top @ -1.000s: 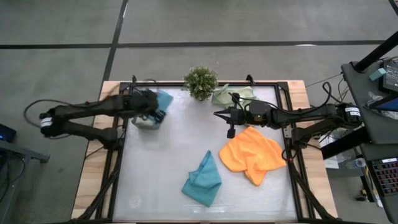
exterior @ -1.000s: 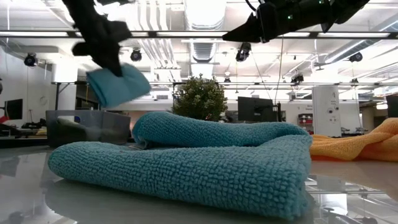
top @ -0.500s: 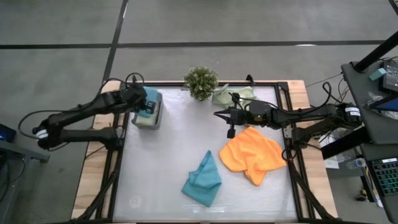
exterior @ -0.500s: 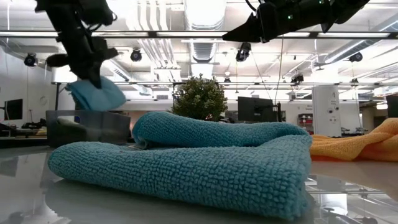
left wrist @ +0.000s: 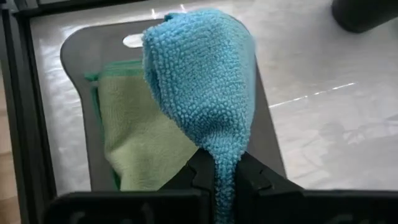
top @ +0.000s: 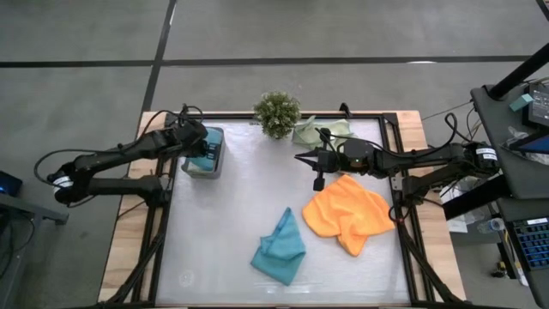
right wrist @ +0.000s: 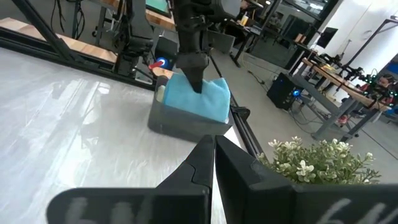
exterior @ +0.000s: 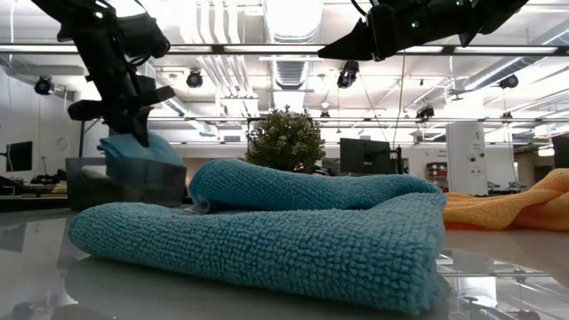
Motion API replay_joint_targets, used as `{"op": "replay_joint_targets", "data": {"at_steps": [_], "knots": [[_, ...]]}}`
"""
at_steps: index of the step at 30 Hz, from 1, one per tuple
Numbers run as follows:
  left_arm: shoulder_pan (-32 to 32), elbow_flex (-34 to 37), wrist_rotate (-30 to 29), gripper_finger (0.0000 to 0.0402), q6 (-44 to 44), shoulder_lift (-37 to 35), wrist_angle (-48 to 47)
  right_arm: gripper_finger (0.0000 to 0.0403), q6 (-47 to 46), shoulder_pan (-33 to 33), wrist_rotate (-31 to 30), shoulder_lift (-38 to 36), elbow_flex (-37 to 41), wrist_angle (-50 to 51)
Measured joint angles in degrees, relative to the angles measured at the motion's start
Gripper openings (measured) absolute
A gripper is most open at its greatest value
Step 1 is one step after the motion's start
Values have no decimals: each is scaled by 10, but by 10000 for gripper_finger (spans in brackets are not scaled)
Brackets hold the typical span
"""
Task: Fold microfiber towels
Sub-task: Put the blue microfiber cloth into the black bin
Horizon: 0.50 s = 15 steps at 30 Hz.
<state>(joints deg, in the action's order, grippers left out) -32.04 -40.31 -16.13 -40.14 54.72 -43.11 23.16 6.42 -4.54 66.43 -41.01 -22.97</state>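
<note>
High view first: the folded teal towel (top: pixel 204 148) now sits at the dark grey tray (top: pixel 203 163), at the far left corner of the desk (top: pixel 232 215), pinched by the left gripper (top: pixel 199 148). A second ago that towel hung in the air a little to the right of the tray; half a second ago it was over the tray, and now it has come lower, down against the tray's contents. The left wrist view shows the jaws pressed onto a fold of the teal cloth, with a pale green towel (left wrist: pixel 130 134) already lying flat in the tray beneath it — so this looks like the stacking of a finished fold, with release the step not yet made.

Other towels wait on the desk: a second teal towel (top: pixel 280 249), loosely bunched near the front centre, an orange towel (top: pixel 347 213) crumpled to its right, and another pale green towel (top: pixel 319 130) at the far edge, just right of the small plant (top: pixel 277 112). None of these three reads as folded, so I judge the task under halfway.

The right gripper (top: pixel 302 158) hovers above the desk's middle right, just beyond the orange towel, jaws pressed together on nothing — exactly where it was in both earlier frames.
</note>
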Motion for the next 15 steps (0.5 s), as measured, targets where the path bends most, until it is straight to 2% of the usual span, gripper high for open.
{"op": "replay_joint_targets", "data": {"at_steps": [11, 15], "knots": [[-17, 50, 1, 7, 0, 0, 10, 9, 5, 0, 0, 0, 0, 0], [-18, 55, -1, 33, -11, 0, 11, 9, 7, 0, 0, 0, 0, 0]]}}
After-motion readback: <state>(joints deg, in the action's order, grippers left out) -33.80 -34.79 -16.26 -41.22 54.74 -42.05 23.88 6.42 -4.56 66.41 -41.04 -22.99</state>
